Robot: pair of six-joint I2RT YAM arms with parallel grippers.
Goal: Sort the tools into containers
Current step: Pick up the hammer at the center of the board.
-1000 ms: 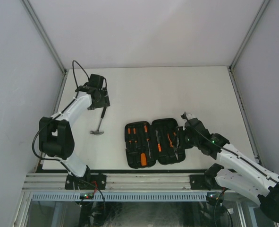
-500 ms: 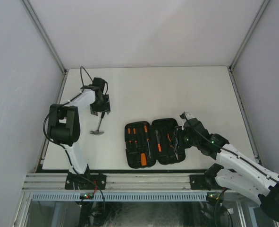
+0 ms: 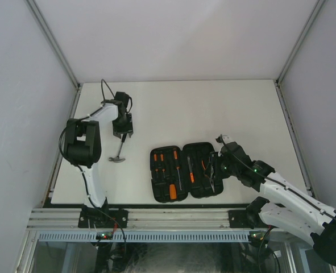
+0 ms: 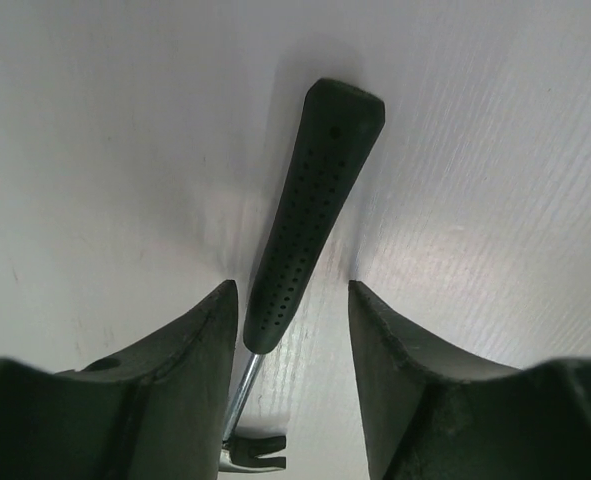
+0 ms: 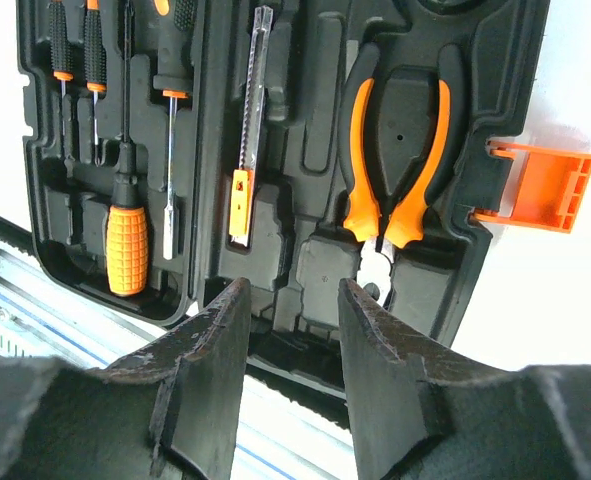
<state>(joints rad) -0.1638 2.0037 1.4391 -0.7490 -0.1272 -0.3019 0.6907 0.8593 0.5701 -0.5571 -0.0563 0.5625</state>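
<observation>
Left arm (image 3: 96, 115) folded sharply at the elbow, forearm reaching out ahead of its base, wrist pitched down. Left gripper (image 3: 122, 129) points straight down, jaws partly apart, not clamped. Right arm (image 3: 287, 193) folded, forearm reaching back inward from its elbow. Right gripper (image 3: 216, 168) tilted downward, jaws partly apart, nothing between them.

Overhead camera looks down from behind the near edge onto the whole desk (image 3: 213, 108). Left wrist camera hangs close above the hammer (image 4: 310, 200), right wrist camera close over the open tool case (image 5: 315, 265); overhead shows both.
</observation>
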